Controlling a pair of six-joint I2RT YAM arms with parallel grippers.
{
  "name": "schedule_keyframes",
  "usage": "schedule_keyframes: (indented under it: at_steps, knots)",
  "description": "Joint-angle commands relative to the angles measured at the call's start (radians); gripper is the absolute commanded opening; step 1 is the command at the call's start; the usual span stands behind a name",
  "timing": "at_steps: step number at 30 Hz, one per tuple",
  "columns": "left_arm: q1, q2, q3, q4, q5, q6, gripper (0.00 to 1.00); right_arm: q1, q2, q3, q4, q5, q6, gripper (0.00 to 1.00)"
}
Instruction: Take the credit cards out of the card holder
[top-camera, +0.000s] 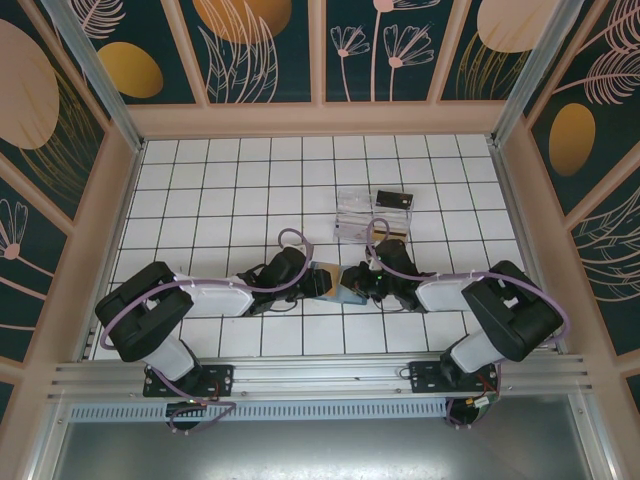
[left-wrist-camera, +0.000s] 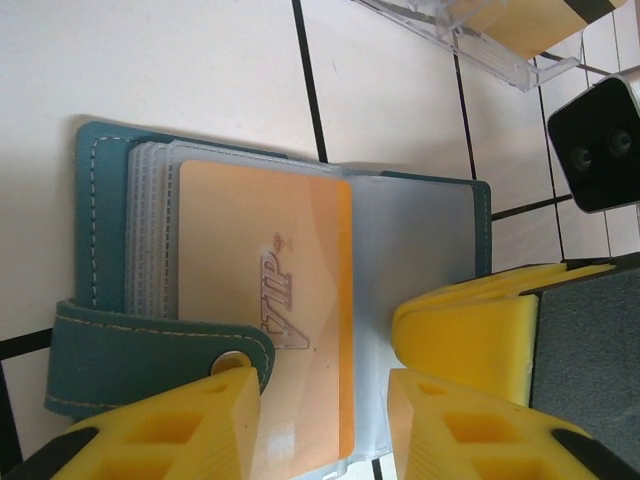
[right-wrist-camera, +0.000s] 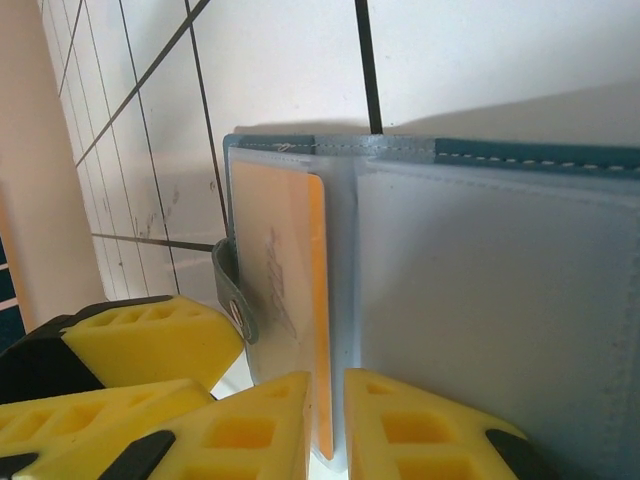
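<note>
The teal card holder (top-camera: 336, 286) lies open on the white tiles between my two grippers. In the left wrist view the card holder (left-wrist-camera: 100, 220) shows its strap and several clear sleeves, the top one holding an orange VIP credit card (left-wrist-camera: 260, 280). My left gripper (left-wrist-camera: 325, 430) stands open, its fingers on either side of the card's near end. One left finger touches the strap. My right gripper (right-wrist-camera: 335, 430) is slightly open over a clear sleeve of the card holder (right-wrist-camera: 540, 150), with the edge of the orange card (right-wrist-camera: 280, 260) between its jaws. In the top view the left gripper (top-camera: 312, 280) and right gripper (top-camera: 358, 283) almost meet.
A clear plastic box (top-camera: 360, 215) stands just beyond the grippers, an orange card inside it, with a small black card (top-camera: 393, 199) behind. The box (left-wrist-camera: 480, 35) sits close above the holder. Wooden walls ring the tiled floor.
</note>
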Motion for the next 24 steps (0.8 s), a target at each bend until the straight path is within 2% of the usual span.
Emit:
schedule_keyframes:
  at_steps: [1,3,6,8,9,19,24]
  knots:
    - [-0.003,-0.013,0.007,-0.053,-0.045,0.02,0.38,0.013,0.02,0.033,-0.01,-0.006,-0.03,0.18]
    - [-0.002,-0.022,0.012,-0.081,-0.065,0.028,0.38,0.015,0.03,0.043,-0.014,-0.005,-0.034,0.19]
    - [-0.003,-0.023,0.015,-0.103,-0.085,0.033,0.24,0.02,0.041,0.061,-0.032,0.001,-0.044,0.19]
    - [-0.003,-0.011,0.018,-0.105,-0.084,0.034,0.24,0.023,0.046,0.074,-0.048,0.006,-0.053,0.19]
    - [-0.001,-0.003,0.02,-0.107,-0.083,0.036,0.2,0.023,0.048,0.077,-0.055,0.008,-0.056,0.19]
    - [-0.002,0.043,0.028,-0.09,-0.053,0.036,0.2,0.036,0.039,0.109,-0.198,0.096,-0.099,0.19]
    - [-0.003,0.061,0.031,-0.078,-0.035,0.034,0.2,0.037,0.066,0.106,-0.141,0.063,-0.091,0.19]
